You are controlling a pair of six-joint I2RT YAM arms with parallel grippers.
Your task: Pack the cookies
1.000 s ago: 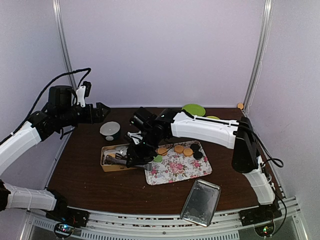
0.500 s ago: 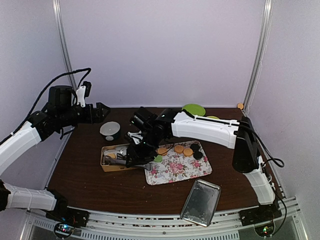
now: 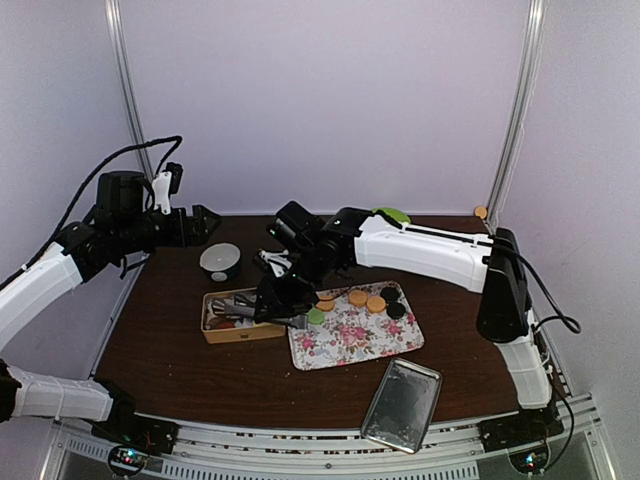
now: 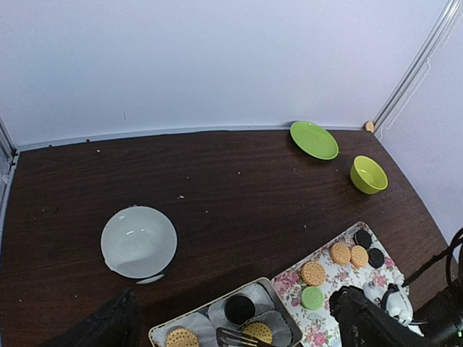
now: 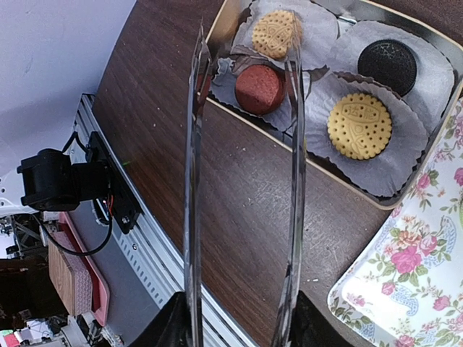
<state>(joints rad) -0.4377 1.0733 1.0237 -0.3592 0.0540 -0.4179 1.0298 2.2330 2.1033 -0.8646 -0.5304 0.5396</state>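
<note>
The open tin [image 3: 241, 331] [image 5: 376, 204] holds paper cups with two orange cookies [image 5: 359, 124] [image 5: 275, 32], a black one [image 5: 388, 63] and a dark red one [image 5: 258, 89]. My right gripper [image 3: 284, 296] [image 5: 242, 327] is shut on metal tongs [image 5: 293, 166]. The tongs' arms stand apart, their tips either side of the dark red cookie, which lies in its cup. More cookies lie on the floral tray [image 3: 360, 338]: orange [image 3: 358, 297], black [image 3: 397, 310], green [image 3: 316, 316]. My left gripper [image 3: 205, 225] [image 4: 233, 302] hangs open, high at the back left.
A white bowl [image 3: 220, 260] [image 4: 138, 241] stands behind the tin. A green plate [image 4: 314, 139] and a yellow-green bowl [image 4: 368, 174] are at the back right. The tin's lid [image 3: 402, 404] lies near the front edge, right of centre.
My right arm has risen a little and shifted, with the tongs staying over the tin. The left arm has not moved.
</note>
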